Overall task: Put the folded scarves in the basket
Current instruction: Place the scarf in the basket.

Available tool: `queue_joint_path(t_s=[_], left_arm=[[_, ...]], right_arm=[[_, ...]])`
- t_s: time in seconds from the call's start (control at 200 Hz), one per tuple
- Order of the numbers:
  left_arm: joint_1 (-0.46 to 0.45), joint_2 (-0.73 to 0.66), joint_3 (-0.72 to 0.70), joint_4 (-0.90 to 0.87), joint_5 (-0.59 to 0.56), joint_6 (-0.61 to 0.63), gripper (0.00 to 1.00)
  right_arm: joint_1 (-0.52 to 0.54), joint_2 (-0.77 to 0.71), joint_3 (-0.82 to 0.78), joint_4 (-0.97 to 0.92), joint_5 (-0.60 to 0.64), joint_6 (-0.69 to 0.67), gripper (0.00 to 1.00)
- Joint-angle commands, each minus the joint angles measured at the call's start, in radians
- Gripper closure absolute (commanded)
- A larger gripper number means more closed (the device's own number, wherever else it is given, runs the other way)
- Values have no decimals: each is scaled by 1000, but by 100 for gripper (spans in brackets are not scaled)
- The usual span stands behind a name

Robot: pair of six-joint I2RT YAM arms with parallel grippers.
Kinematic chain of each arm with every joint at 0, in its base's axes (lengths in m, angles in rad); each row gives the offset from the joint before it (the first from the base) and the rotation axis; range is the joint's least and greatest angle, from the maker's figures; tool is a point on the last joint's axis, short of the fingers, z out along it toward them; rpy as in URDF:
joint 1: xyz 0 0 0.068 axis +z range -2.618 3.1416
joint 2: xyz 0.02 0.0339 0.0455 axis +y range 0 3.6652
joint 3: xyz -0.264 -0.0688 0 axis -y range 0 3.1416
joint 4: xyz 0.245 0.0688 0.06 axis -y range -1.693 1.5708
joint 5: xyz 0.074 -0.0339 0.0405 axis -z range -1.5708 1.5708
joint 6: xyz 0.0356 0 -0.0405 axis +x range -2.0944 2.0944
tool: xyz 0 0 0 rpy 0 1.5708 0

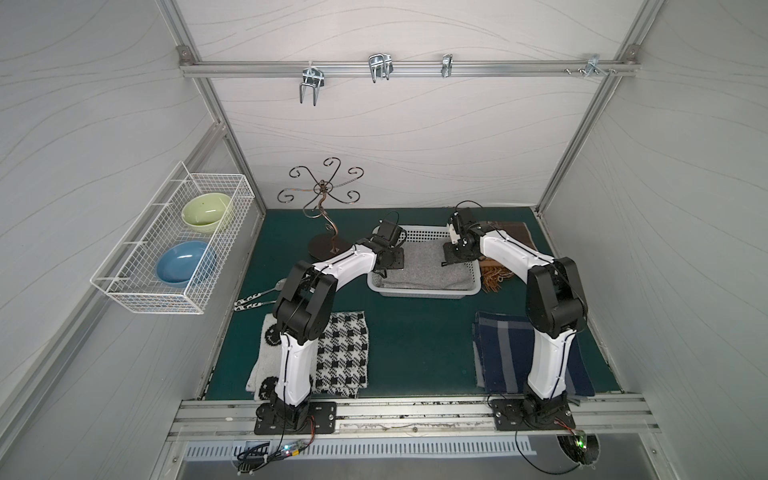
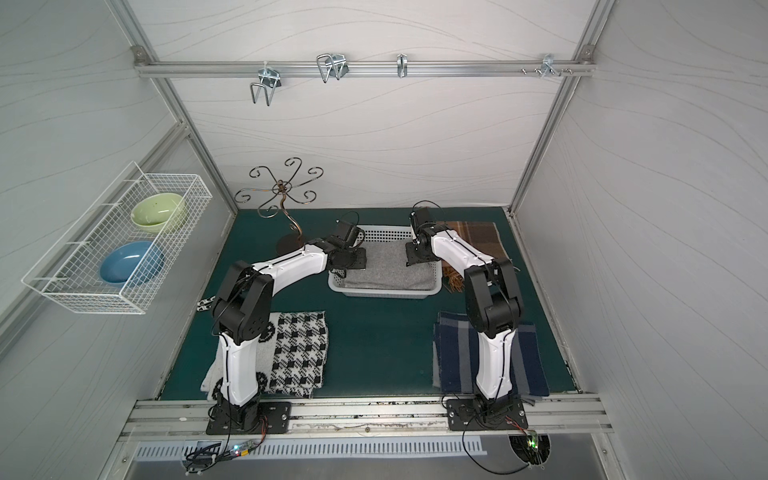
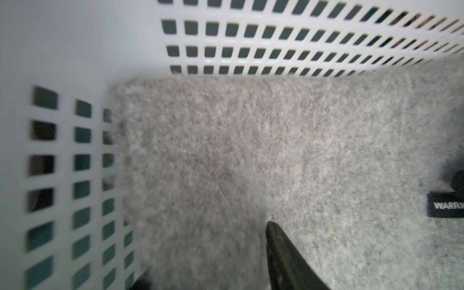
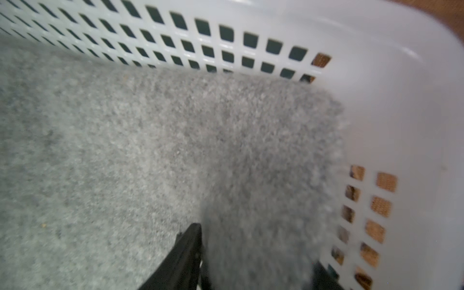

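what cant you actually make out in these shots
- Left wrist view: the black label on the grey folded scarf is cut by the picture's edge; only "WARRI" reads.
- Both wrist views: blur, and one finger each of the left gripper and right gripper is nearly off frame; whether either pinches the scarf is unclear.
- Both top views: the jaw gaps are too small, partly hidden by the wrists over the white perforated plastic basket.

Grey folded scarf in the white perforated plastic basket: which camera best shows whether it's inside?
A top view: nearly all the grey scarf shows, inside the basket rim. Left wrist shows one corner against the walls and a black label; right wrist, another corner, blurred.
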Motion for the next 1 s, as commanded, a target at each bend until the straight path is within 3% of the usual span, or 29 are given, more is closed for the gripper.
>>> queue_joint_path(t_s=[0.0,0.1,0.23,0.36,0.485,0.83,0.99], left_arm=[[6,-72,43,-10,-30,26,46],[6,-118,44,-22,-44,28,40],[3,-167,39,-32,-42,18,40],[-4,-189,35,-10,-17,-5,44],[-8,-123,52,33,82,-35,49],[-1,14,27,52,71,-23,47],[17,39,27,44,54,-11,47]], right_arm=[[4,-86,18,-54,50,-24,47],[4,-137,18,-70,80,-37,46],[8,-198,18,-71,67,-23,47],[11,-165,31,-32,-115,4,51],[8,-66,87,-35,-194,33,57],[-19,103,113,-70,-34,-19,64],[-15,134,120,-89,-15,-30,66]])
